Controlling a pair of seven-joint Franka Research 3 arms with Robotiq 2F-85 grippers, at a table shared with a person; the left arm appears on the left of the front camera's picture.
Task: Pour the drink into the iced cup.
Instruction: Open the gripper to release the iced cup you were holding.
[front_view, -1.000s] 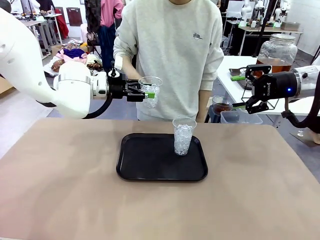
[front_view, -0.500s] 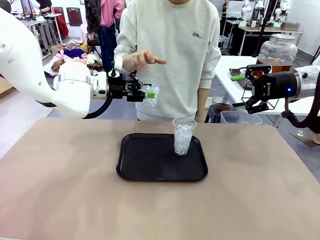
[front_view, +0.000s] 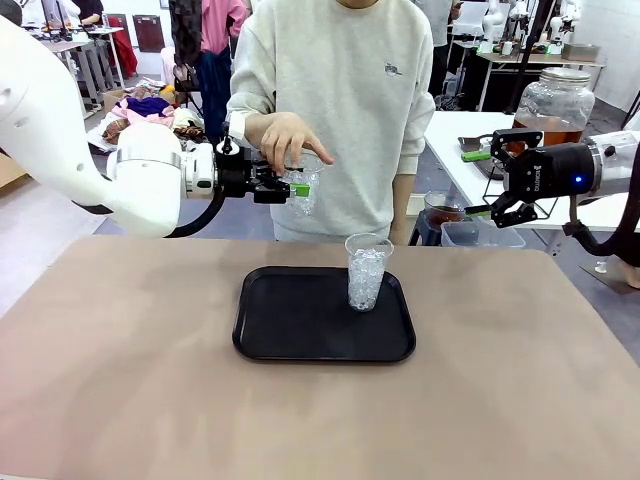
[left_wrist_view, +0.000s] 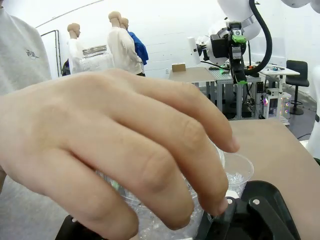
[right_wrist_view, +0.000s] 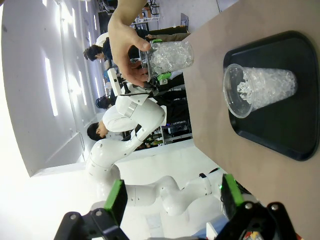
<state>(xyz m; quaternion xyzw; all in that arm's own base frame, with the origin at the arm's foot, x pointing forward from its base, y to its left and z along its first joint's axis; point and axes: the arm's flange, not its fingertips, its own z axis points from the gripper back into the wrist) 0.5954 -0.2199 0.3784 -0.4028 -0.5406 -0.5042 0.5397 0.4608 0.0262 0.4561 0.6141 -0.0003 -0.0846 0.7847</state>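
Observation:
My left gripper is shut on a clear iced cup, held in the air in front of the person. The person's hand rests over the cup's rim and covers most of it. A second iced cup stands upright on the black tray. My right gripper stands open and empty at the right, near the glass dispenser jar holding the amber drink. In the right wrist view both the held cup and the tray cup show beyond the open right gripper.
The jar stands on a white side table beyond the brown table's right corner. A small bowl and a clear tub sit below it. Bare brown tabletop surrounds the tray.
The person's hand rose from behind the held cup, then came down over its rim. Both arms and the tray cup stayed still.

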